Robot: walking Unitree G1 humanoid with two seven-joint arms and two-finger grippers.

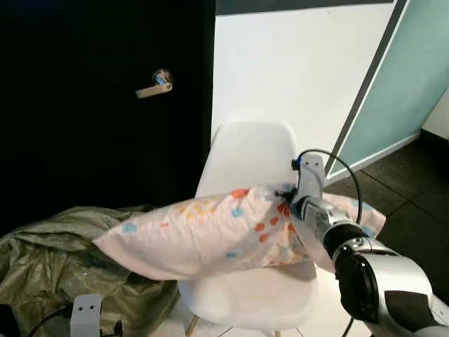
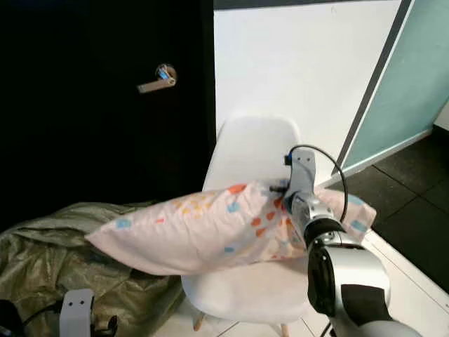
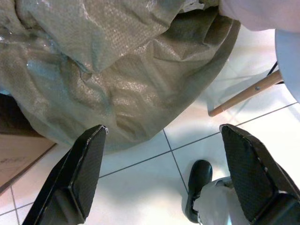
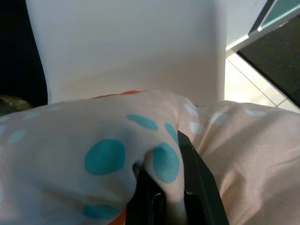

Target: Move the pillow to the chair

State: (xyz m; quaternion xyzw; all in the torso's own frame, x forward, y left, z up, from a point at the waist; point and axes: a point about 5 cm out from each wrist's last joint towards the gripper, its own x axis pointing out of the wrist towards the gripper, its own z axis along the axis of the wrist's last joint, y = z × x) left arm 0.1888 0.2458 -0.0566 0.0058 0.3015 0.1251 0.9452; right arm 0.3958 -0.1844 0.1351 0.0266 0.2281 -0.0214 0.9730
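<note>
The pillow (pale pink with blue and orange dots) hangs in the air above the seat of the white chair, and its left end reaches past the seat over a green sack. Our right gripper pinches a fold of the pillow between its closed fingers, near the right end. Our left gripper hangs low with fingers wide apart above the white tile floor. Behind the chair we see a black door.
</note>
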